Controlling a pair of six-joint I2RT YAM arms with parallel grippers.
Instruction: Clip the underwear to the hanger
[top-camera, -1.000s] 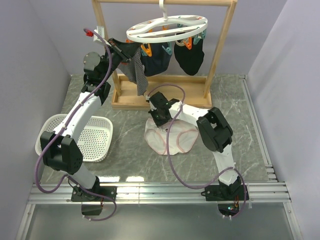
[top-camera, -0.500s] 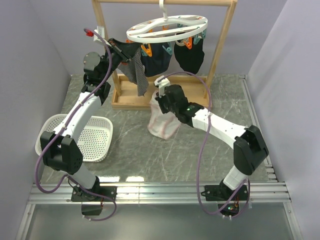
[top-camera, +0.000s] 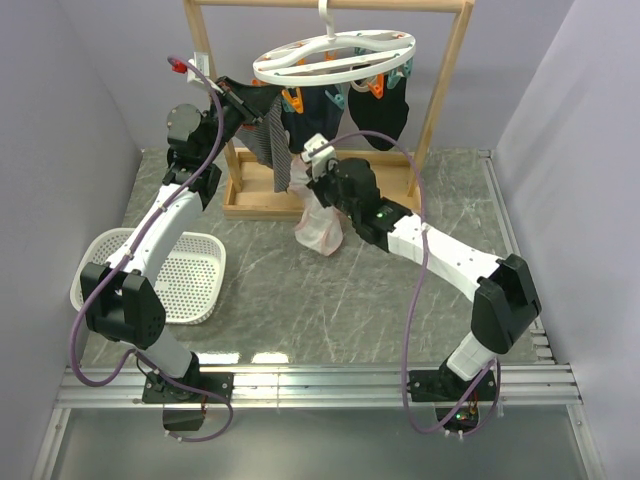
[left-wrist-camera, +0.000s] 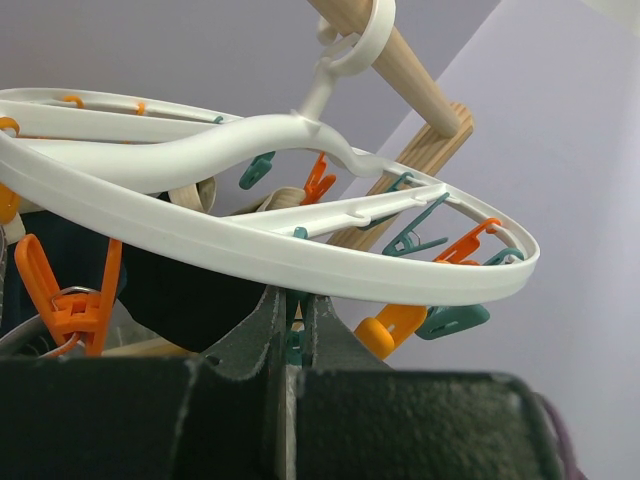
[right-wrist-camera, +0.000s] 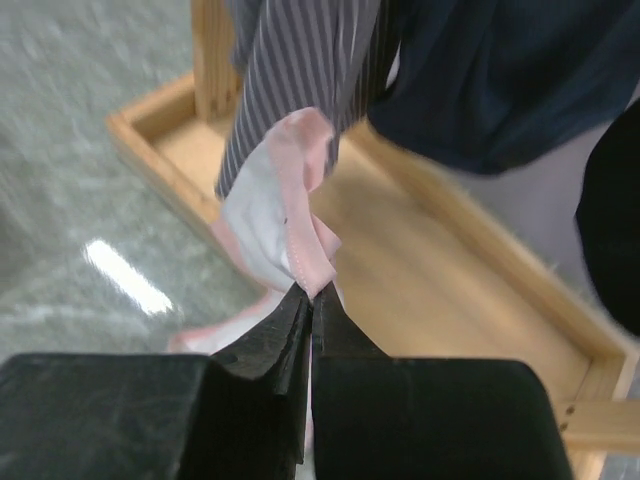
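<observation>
The white oval hanger (top-camera: 330, 73) hangs from the wooden rack's top bar, with orange and teal clips under it. It fills the left wrist view (left-wrist-camera: 250, 250). My left gripper (top-camera: 265, 108) is up at the ring's left edge, its jaws nearly shut on a teal clip (left-wrist-camera: 291, 342). My right gripper (top-camera: 312, 185) is shut on the pink trim of the underwear (top-camera: 322, 230) and holds it off the table in front of the rack base. In the right wrist view the gripper (right-wrist-camera: 312, 293) pinches the bunched pale pink underwear (right-wrist-camera: 270, 215).
A wooden frame rack (top-camera: 440, 100) with a tray base (top-camera: 250, 200) stands at the back. Two dark garments (top-camera: 380, 115) and a grey striped cloth (top-camera: 275, 145) hang from the clips. A white perforated basket (top-camera: 185, 275) sits at the left.
My right gripper has lifted the underwear off the table and carried it up and back toward the rack. The left arm has not moved.
</observation>
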